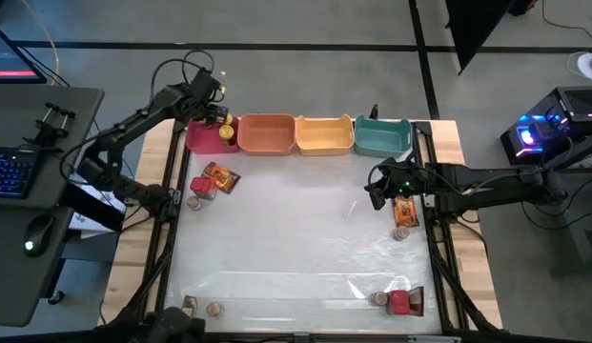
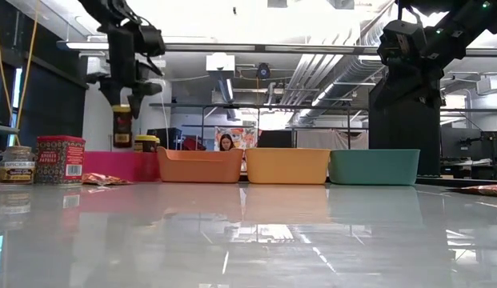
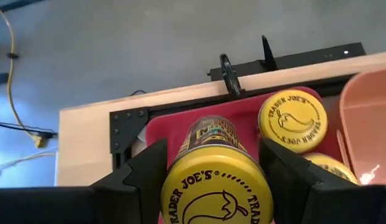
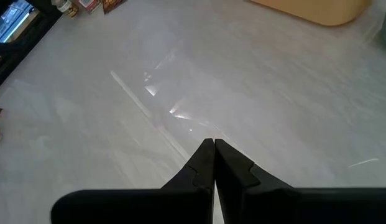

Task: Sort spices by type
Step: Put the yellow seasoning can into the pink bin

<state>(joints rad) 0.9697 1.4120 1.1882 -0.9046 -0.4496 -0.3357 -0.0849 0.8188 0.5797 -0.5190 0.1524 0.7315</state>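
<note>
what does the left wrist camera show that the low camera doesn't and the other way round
Only the left wrist view shows the printed tops of the yellow-lidded little jars: the one held in the left pincer and the two jars already lying in the pink-red plastic bin. Only the low view shows the yellow bin, teal bin, a small red box, the right arm and a person behind. Both show the held jar above the pink-red bin.

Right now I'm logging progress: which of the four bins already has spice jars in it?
The red bin, at the row's left end. Yellow-lidded jars sit inside, and the left claw holds another above it. The orange, yellow and teal bins look empty.
</note>
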